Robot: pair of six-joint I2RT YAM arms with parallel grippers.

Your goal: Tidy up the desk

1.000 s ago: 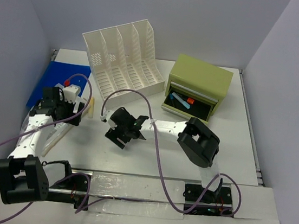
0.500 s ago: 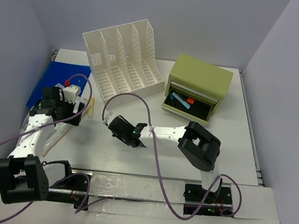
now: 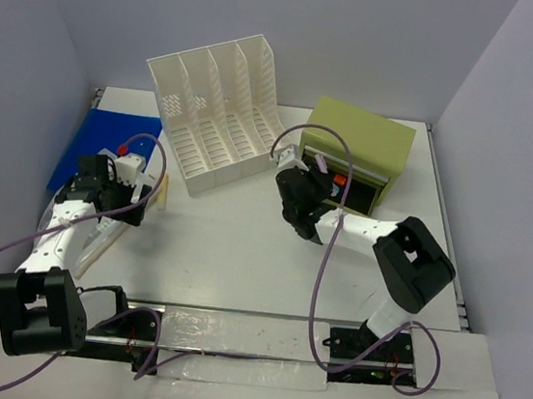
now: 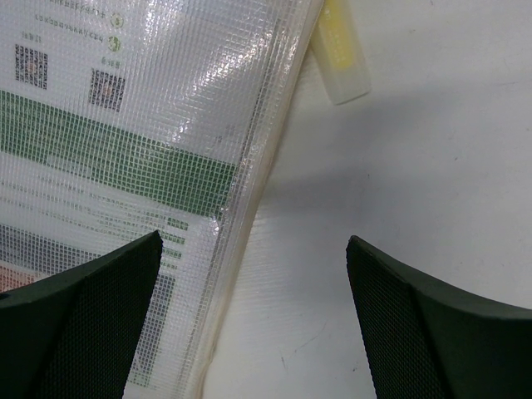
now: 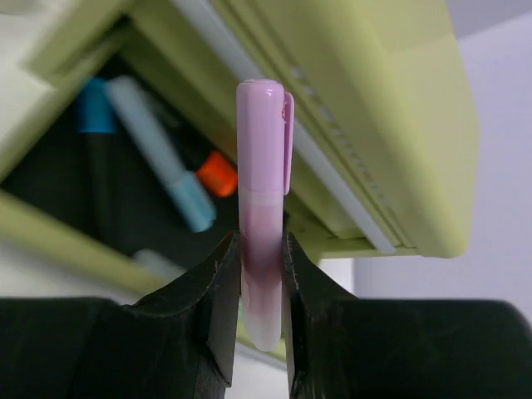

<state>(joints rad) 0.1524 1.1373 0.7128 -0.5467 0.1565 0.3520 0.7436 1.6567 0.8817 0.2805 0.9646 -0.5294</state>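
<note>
My right gripper (image 5: 260,241) is shut on a pink highlighter (image 5: 262,166), held upright just in front of the open drawer (image 5: 125,191) of the olive-green drawer box (image 5: 374,108). In the top view the right gripper (image 3: 310,178) is at the drawer's left front. The drawer holds a light-blue marker (image 5: 162,158), an orange-capped pen (image 5: 218,174) and a blue one (image 5: 96,108). My left gripper (image 4: 253,241) stands open low over the white desk (image 4: 432,150), astride the edge of a clear mesh document pouch (image 4: 125,125). A pale yellow stick (image 4: 341,58) lies just beyond.
A white slotted file rack (image 3: 221,106) stands at the back middle, left of the drawer box (image 3: 362,138). A blue folder (image 3: 99,140) lies at the far left by the wall. The mesh pouch (image 3: 96,242) lies under the left arm. Cables loop over both arms.
The right gripper closed on the pink highlighter at the desk's middle, and the arm swung right and back to the open drawer. The left arm has barely moved.
</note>
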